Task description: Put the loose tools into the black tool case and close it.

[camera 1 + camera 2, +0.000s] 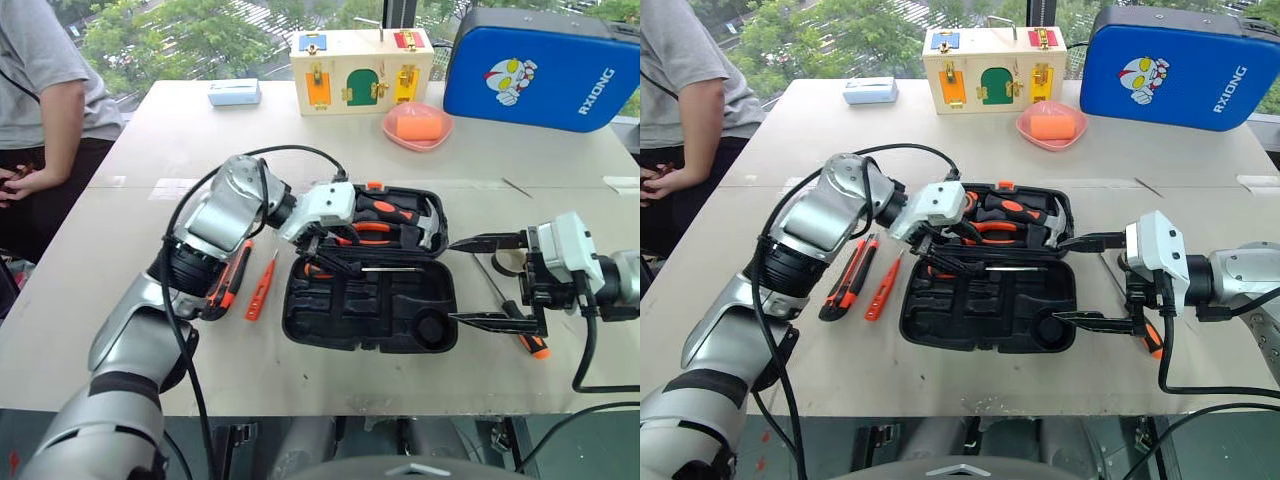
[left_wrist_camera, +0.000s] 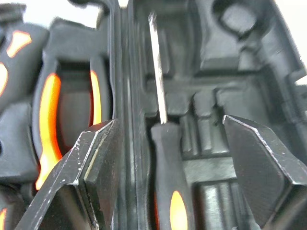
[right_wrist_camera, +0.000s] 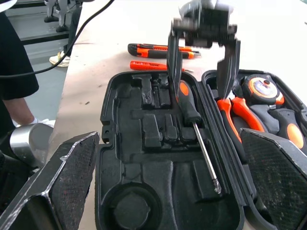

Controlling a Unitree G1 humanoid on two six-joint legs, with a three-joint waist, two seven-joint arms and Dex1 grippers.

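The glossy blue padded case [image 1: 540, 65], lettered "RXIONG", stands well behind the black tool case [image 1: 370, 300], a moulded plastic clamshell lying open. A screwdriver [image 3: 194, 124] lies in its near half beneath the left gripper [image 3: 204, 62], whose fingers are spread and hold nothing. The right gripper [image 1: 490, 280], spread wide and empty, hovers just right of the case; another screwdriver [image 1: 515, 320] lies there. The utility knife [image 1: 232, 280] and slim orange tester [image 1: 260, 288] lie left.

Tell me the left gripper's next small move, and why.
Probably lift the left gripper clear of the black tool case: its fingers stand apart, the screwdriver already lies inside, and the utility knife waits on the table.
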